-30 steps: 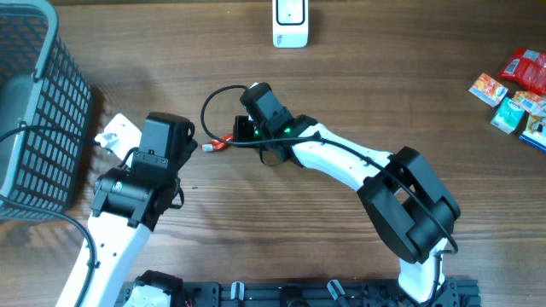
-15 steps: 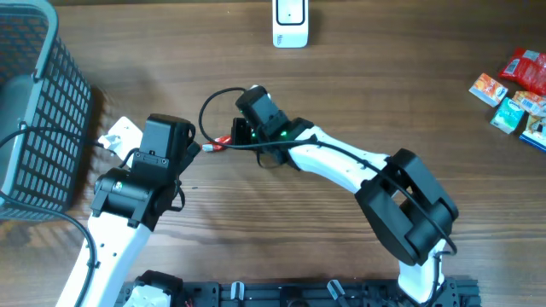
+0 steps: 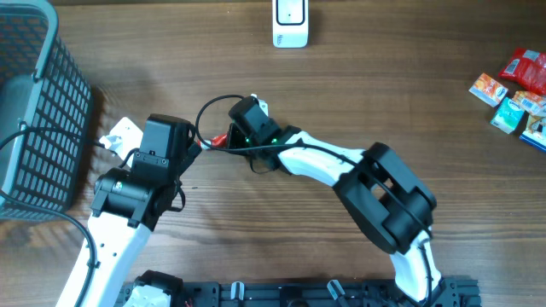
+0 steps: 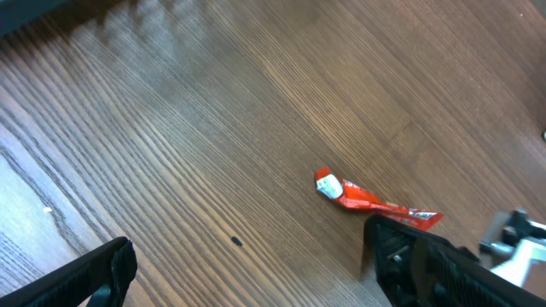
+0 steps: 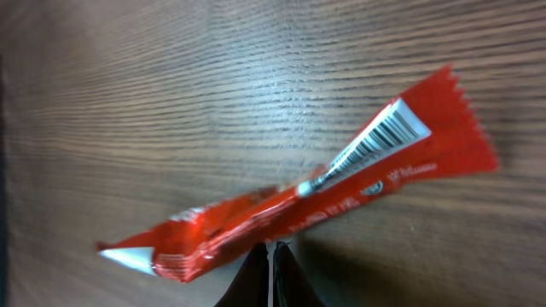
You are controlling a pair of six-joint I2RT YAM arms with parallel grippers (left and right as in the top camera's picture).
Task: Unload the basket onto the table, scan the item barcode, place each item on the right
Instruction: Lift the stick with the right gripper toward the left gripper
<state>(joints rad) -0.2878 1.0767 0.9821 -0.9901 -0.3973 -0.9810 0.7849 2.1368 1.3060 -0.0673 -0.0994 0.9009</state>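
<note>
Left side first: the left gripper hasn't budged. Its fingers are spread wide and empty, parked next to the wire basket. The change is the right arm, which has swung further left in the last second with its elbow folding in. So the red snack wrapper now sits just beside the left fingers, lying on the surface. The right gripper is pinched shut, empty, right by the wrapper's edge, barcode showing. Looks like a reach for the wrapper rather than a scan, since the scanner is well apart at the far edge.
</note>
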